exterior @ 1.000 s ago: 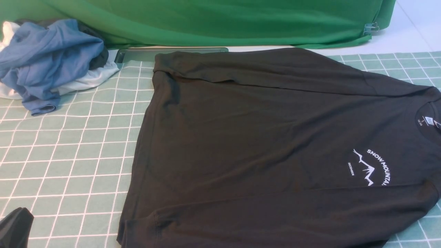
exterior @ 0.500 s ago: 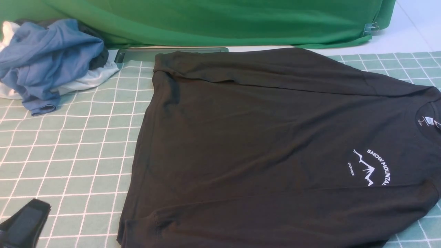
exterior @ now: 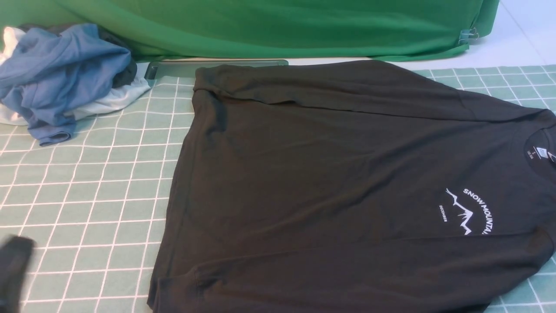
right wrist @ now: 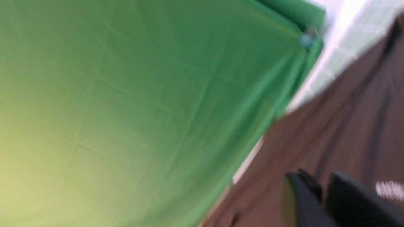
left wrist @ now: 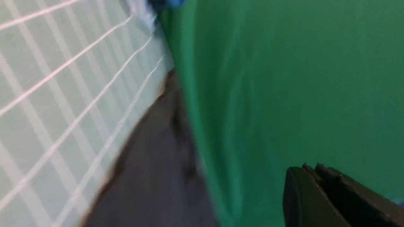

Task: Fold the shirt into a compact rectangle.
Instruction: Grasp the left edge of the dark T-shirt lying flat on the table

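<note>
Front view: black shirt (exterior: 339, 182) spread flat on table (exterior: 87, 195), collar and print at right end, hem at left. Blue-white clothes heap (exterior: 61, 78) back left, green cloth (exterior: 260, 26) behind. Left claw (left wrist: 311, 167) pinched closed, nothing in it. Right claw (right wrist: 315, 181) super blurry, can't tell wide or narrow.

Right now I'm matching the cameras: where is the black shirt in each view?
Front: black shirt spread across centre and right.
Left wrist: blurred, between checked mat and green cloth.
Right wrist: blurred, beside green cloth, behind the fingers.
Shared landmark: green cloth.
</note>
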